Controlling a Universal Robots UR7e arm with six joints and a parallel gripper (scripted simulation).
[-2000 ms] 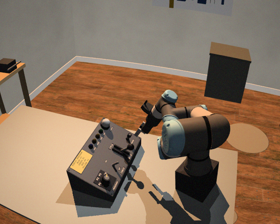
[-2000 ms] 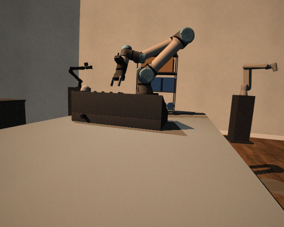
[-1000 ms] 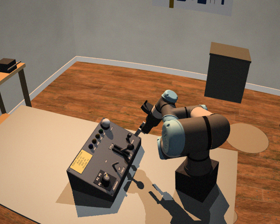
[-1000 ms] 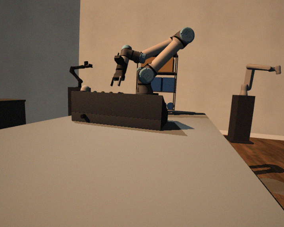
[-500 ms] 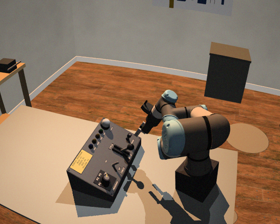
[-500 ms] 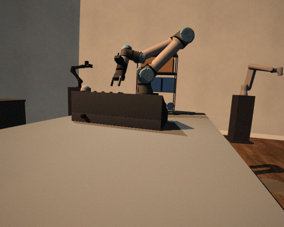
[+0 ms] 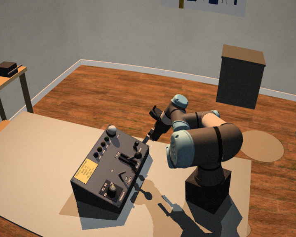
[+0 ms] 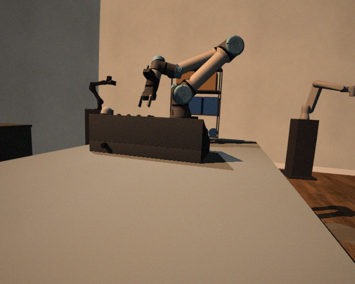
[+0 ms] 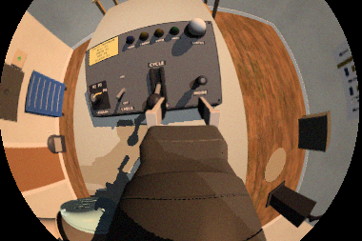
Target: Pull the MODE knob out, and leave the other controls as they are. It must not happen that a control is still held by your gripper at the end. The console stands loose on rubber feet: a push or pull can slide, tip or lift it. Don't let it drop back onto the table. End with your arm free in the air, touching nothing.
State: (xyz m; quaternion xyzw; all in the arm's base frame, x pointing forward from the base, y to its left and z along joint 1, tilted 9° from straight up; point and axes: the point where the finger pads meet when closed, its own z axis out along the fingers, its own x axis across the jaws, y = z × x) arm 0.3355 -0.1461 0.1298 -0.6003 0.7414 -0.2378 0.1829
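The gripper [image 8: 144,103] hangs above the console's far edge with its fingers spread as wide as they go and nothing between them; in the wrist view both fingertips frame the lower part of the panel without touching anything. It stands clear of the console [image 7: 92,175], above it and toward the arm's side, as the exterior view shows a visible gap between fingers and top edge. The MODE knob is judged to be the small dark ball-headed knob [image 7: 136,143] near the panel corner closest to the gripper; its label is too small to read with certainty. That knob appears seated, not drawn out, though its exact travel cannot be told from these views. Beside it sit a black lever in a slot [image 7: 132,158], a small toggle [image 7: 121,175], a rotary selector [image 7: 112,191], a row of coloured buttons [image 7: 99,149], a white dome [image 7: 111,130] and a yellow label plate [image 7: 85,170]; none is touched. The console rests flat on the table [image 7: 28,157]. Assessment: the task is at the approach stage. Remaining work: align over the knob, descend, close on it, and pull along its axis gently enough that the loose console neither slides nor lifts.
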